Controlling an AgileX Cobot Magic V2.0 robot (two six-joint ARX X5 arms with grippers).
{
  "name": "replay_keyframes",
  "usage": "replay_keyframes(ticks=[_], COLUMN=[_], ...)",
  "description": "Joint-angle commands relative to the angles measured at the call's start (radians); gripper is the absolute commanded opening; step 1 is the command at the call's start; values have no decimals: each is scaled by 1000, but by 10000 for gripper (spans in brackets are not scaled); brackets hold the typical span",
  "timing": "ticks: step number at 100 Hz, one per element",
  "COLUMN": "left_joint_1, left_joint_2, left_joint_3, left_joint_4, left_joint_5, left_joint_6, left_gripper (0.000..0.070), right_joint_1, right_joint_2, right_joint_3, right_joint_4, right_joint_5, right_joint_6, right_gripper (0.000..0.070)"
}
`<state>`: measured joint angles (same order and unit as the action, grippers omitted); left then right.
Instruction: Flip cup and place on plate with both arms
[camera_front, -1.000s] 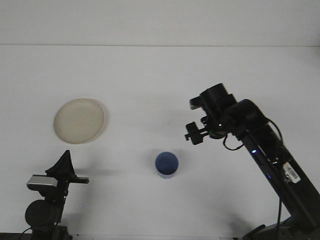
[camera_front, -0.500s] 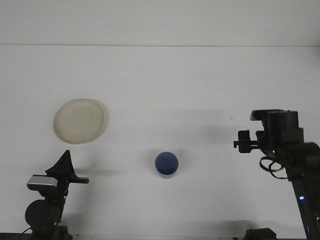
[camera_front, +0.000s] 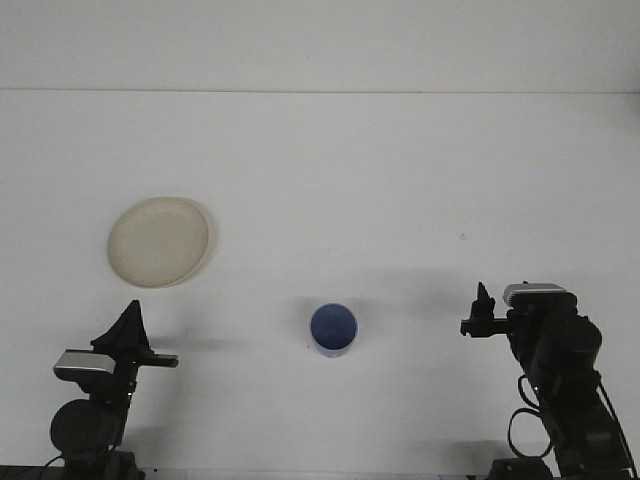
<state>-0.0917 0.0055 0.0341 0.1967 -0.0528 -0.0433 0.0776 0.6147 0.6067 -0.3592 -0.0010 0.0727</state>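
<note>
A blue cup (camera_front: 333, 330) stands upright on the white table, mouth up, in the lower middle of the front view. A cream plate (camera_front: 159, 241) lies to its upper left with nothing on it. My left gripper (camera_front: 129, 312) sits low at the bottom left, below the plate, its fingers drawn together to a point and holding nothing. My right gripper (camera_front: 479, 312) is low at the bottom right, well to the right of the cup and clear of it.
The white table (camera_front: 330, 170) runs back to a pale wall. Both arm bases sit at the near edge, left (camera_front: 88, 420) and right (camera_front: 560, 400).
My right arm has pulled back from just right of the cup, swinging right and down to the near right edge. The cup, the plate and the left arm have stayed where they were.
</note>
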Motion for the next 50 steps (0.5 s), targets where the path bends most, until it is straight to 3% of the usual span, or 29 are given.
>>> replay_keyframes(ticks=[1,50], left_joint_1=[1,1], left_joint_2=[-2,-2], left_joint_3=[-19,-19], left_joint_4=[14,14], left_joint_5=[1,1], left_joint_6=[1,1], left_gripper=[11,11], right_joint_1=[3,3], right_joint_2=[-13,-18], right_joint_3=[-14,-17], right_joint_4=[81,90], right_joint_5=[-2,1], right_joint_6=[-10,-14], right_gripper=[496,496])
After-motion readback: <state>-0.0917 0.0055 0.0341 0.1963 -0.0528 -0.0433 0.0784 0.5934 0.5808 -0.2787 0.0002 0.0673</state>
